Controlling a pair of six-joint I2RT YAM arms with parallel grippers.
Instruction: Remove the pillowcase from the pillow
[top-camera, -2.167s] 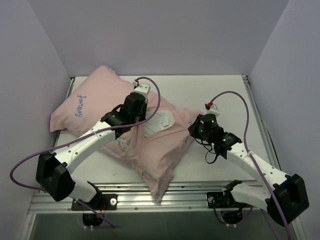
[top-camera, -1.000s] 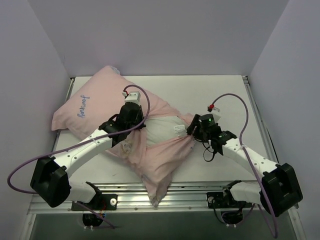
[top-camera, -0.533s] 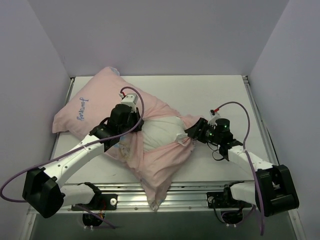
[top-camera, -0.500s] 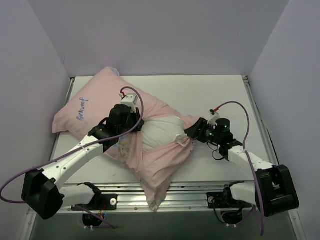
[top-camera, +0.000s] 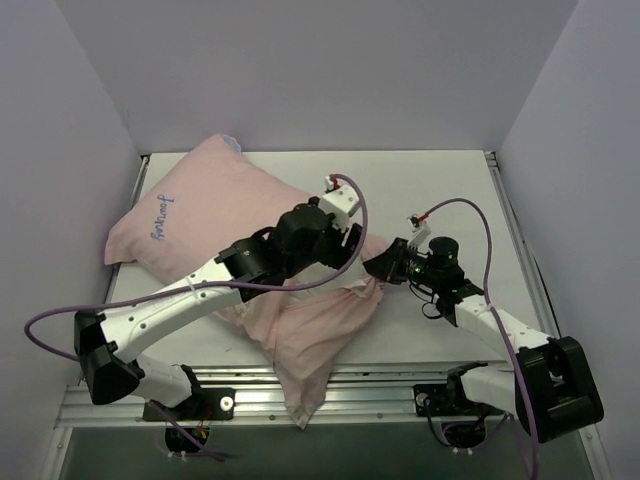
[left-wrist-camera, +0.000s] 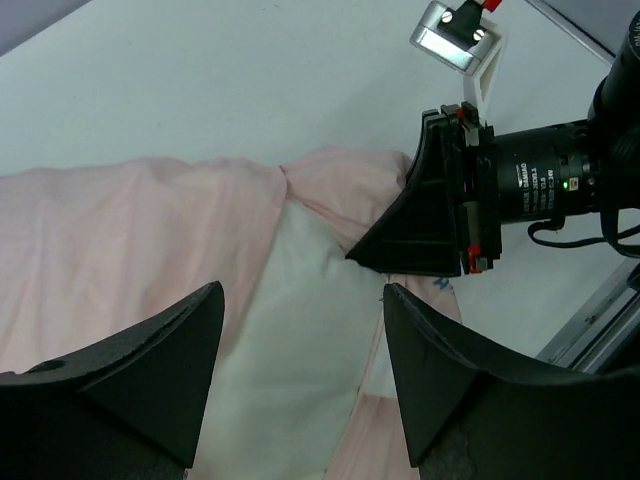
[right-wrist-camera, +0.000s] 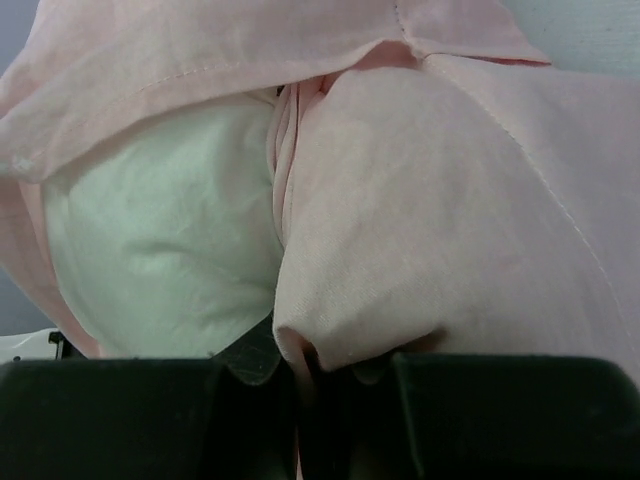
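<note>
**Q:** What carries the scene here?

**A:** A white tabletop (top-camera: 440, 185), pictured from above, with grey walls at 9, 12 and 3 o'clock and a metal rail (top-camera: 380, 385) along the 6 o'clock edge.

**Q:** And what lies on it?

**A:** The pillowcase (top-camera: 200, 215), pale pink side up. It stretches from the 10 o'clock corner across the middle to 6 o'clock, where one corner droops over the rail. Blue script marks its 10 o'clock end. The white pillow (left-wrist-camera: 300, 330) sits inside and shows at the open end near the centre. Bare tabletop shows from 12 to 3 o'clock.
</note>
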